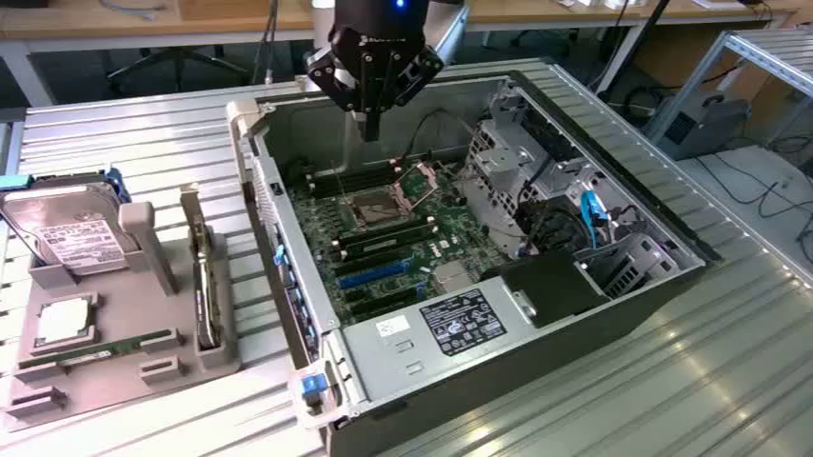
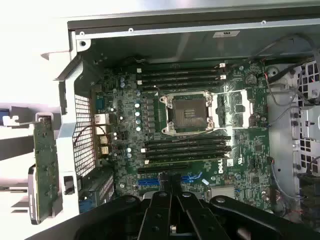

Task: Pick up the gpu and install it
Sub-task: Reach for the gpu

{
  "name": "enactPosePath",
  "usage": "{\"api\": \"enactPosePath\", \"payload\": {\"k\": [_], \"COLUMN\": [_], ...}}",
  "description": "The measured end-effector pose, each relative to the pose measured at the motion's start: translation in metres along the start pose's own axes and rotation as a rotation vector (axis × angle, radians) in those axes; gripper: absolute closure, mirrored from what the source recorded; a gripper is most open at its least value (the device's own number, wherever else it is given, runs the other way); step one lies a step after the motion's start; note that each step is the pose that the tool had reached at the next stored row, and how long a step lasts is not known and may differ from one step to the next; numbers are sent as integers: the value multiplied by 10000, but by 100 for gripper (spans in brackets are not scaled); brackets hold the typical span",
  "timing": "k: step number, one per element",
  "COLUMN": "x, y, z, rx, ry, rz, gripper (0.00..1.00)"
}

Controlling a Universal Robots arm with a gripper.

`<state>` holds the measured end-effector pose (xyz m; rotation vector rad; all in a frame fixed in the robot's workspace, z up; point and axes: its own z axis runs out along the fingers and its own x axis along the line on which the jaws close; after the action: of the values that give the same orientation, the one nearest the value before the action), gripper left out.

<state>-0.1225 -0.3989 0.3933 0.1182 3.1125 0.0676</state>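
Observation:
The gpu point(image 1: 201, 286) stands on edge in a slot of the grey holder point(image 1: 121, 386), at the exterior view's left of the open computer case point(image 1: 273, 190). In the wrist view the gpu point(image 2: 45, 165) shows a brownish-green face beside the case wall. My gripper point(image 1: 369, 129) hangs shut and empty above the far end of the case, over the motherboard point(image 1: 381, 238). Its dark fingers point(image 2: 162, 210) meet over the blue expansion slots point(image 2: 150, 181), at the gripper point(image 2: 170, 195) tip. The bare CPU socket point(image 2: 187, 112) sits mid-board between the memory slots.
The holder also carries a silver hard drive point(image 1: 70, 238), a CPU chip point(image 1: 61, 322) and a green memory stick point(image 1: 114, 345). Inside the case, a metal drive cage point(image 1: 534, 181) and cables take up the exterior view's right. A labelled metal box point(image 1: 460, 324) sits at the near end.

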Motion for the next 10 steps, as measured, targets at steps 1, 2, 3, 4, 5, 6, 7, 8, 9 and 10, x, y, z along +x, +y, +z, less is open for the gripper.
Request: {"api": "enactPosePath", "payload": {"k": [1,2,3,4,5,6,7,8,9,10], "x": [29,64,74,84,108,120,129,136,147,154], "y": [-3,-5,-6,-7,-9,-9,-10,-11,-11,-12], "z": [-1,-2,-2,-2,-3,-3,-4,-4,-4,-4], "rx": [0,0,0,0,-1,-2,0,0,-1,-1], "ry": [0,0,-1,0,-1,-1,0,-1,-1,-1], "rz": [-2,-2,-2,-2,-1,-1,-1,-2,-1,-1], "gripper": [89,89,89,89,89,89,89,89,89,89]}}
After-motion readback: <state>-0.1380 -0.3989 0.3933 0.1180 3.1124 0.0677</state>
